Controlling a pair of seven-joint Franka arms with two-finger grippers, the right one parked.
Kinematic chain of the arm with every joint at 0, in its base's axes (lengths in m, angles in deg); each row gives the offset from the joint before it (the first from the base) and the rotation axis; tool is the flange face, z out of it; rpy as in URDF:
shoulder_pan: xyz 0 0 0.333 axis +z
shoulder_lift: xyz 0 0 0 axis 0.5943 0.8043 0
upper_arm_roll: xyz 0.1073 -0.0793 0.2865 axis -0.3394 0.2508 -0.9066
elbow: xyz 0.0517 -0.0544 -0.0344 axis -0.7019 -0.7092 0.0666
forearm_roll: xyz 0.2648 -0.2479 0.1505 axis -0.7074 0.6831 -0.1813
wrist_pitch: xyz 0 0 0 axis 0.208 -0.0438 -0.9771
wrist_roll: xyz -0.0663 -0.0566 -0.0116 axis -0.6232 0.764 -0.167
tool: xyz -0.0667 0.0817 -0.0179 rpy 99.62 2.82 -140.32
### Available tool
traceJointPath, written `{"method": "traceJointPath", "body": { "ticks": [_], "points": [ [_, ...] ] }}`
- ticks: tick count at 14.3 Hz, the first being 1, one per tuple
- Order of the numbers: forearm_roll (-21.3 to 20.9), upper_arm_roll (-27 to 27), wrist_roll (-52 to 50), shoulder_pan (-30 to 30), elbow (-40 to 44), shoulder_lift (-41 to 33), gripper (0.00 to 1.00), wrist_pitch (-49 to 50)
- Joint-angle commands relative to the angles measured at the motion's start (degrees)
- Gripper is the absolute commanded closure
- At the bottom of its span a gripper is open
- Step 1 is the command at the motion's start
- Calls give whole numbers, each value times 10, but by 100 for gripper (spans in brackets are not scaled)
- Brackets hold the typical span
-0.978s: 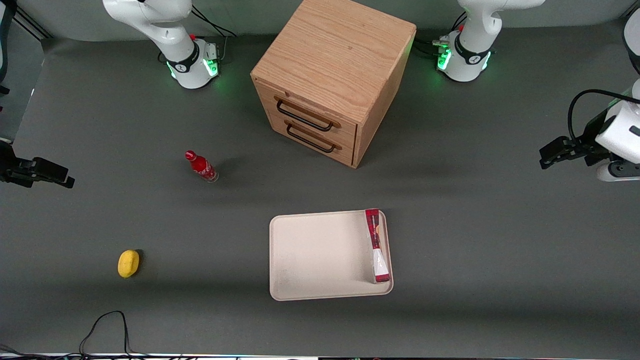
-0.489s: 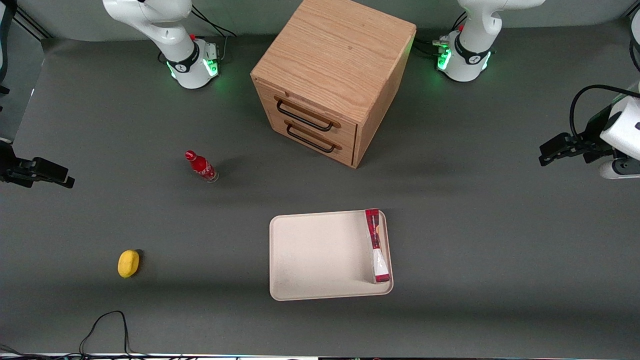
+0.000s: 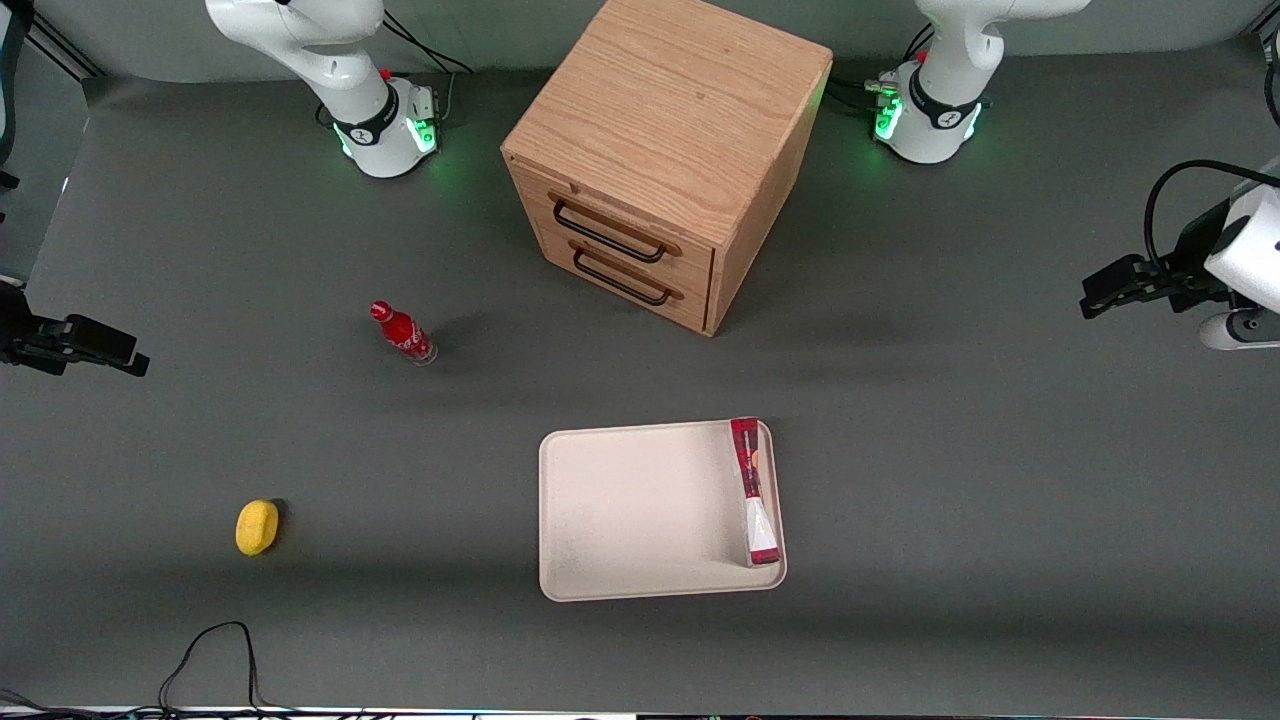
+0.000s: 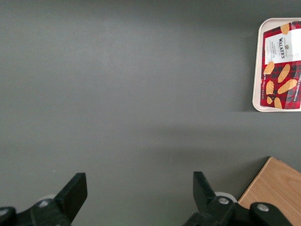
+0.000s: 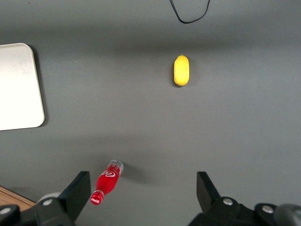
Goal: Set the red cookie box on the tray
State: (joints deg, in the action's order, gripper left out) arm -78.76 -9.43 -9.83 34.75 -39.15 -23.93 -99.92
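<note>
The red cookie box [image 3: 754, 491] lies on the cream tray [image 3: 640, 520], along the tray's edge toward the working arm's end. The left wrist view shows the box [image 4: 282, 70] with its cookie picture, resting on the tray [image 4: 257, 70]. My gripper [image 3: 1105, 295] hangs high over bare table at the working arm's end, well away from the tray. Its fingers [image 4: 75, 190] stand wide apart around my gripper's midpoint [image 4: 139, 190], with only grey table between them.
A wooden two-drawer cabinet [image 3: 665, 160] stands farther from the camera than the tray. A small red bottle [image 3: 402, 333] and a yellow lemon-like object [image 3: 257, 526] sit toward the parked arm's end. A black cable [image 3: 205, 655] loops near the front edge.
My gripper has drifted slightly up and farther from the camera at the working arm's end. The box and tray have not moved.
</note>
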Motion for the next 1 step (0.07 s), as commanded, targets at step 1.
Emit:
{"method": "traceJointPath", "body": {
  "ticks": [1],
  "points": [
    [4, 1, 9, 3, 10, -1, 0, 20]
  ]
}}
